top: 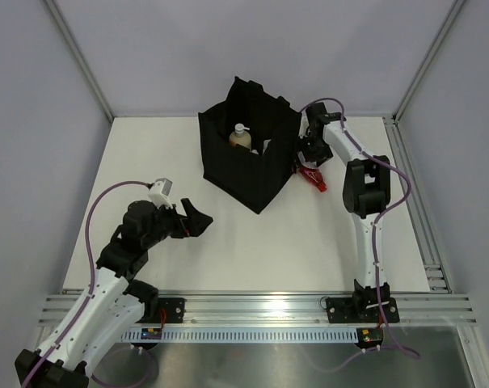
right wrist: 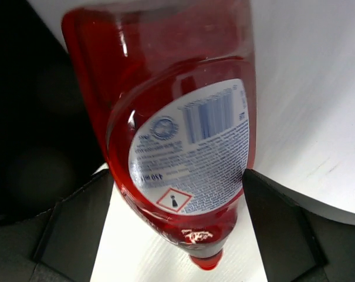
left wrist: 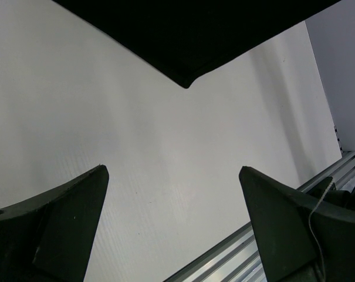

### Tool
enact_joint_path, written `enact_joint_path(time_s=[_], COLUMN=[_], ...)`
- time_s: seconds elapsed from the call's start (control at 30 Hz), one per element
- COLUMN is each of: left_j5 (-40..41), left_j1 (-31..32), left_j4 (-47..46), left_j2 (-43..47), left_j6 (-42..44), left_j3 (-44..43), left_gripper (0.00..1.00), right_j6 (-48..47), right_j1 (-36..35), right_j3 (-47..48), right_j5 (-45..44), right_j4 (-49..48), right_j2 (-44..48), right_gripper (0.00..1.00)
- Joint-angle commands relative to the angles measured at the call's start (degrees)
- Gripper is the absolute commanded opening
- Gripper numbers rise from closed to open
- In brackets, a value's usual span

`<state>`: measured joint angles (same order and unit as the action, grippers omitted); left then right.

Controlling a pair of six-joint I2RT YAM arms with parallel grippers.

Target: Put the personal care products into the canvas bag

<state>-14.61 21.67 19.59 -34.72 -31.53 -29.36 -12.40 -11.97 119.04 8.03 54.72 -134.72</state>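
Right fingers [right wrist: 283, 229] spread wide, straddling red squeeze bottle [right wrist: 177, 117] — translucent, white label, lying on desk [top: 268, 250] beside black canvas bag [top: 256, 178] near far edge. Left fingers [left wrist: 283, 229] open over bare desk. Only top view shows amber bottle [top: 241, 139] — inside bag.

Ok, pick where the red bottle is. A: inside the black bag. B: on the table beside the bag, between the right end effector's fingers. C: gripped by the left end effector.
B: the red bottle lies on the table next to the bag, with the right end effector open around it.
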Motion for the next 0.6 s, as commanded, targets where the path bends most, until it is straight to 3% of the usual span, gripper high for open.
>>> enact_joint_path(time_s=[0.0, 0.3, 0.43, 0.57], left_j5=[-1.4, -1.6, -1.5, -1.0], left_j1=[-0.1, -0.1, -0.1, -0.1], left_j4=[-2.7, -1.4, 0.1, 1.8], left_j2=[0.6, 1.8, 2.8, 4.2], left_j6=[0.5, -0.3, -0.3, -0.3], left_j3=[-0.3, -1.1, -1.4, -1.5], left_gripper=[0.99, 0.99, 0.99, 0.99], right_j6=[-1.8, -3.0, -2.5, -3.2], right_j1=[-2.1, -2.7, -2.6, -2.6], right_j3=[2.0, 4.8, 8.0, 10.9], right_j5=[-4.5, -9.6, -10.5, -9.4], right_j4=[4.7, 6.0, 7.3, 7.7], right_j2=[-2.2, -4.4, -6.5, -7.0], right_gripper=[0.99, 0.97, 0.90, 0.99])
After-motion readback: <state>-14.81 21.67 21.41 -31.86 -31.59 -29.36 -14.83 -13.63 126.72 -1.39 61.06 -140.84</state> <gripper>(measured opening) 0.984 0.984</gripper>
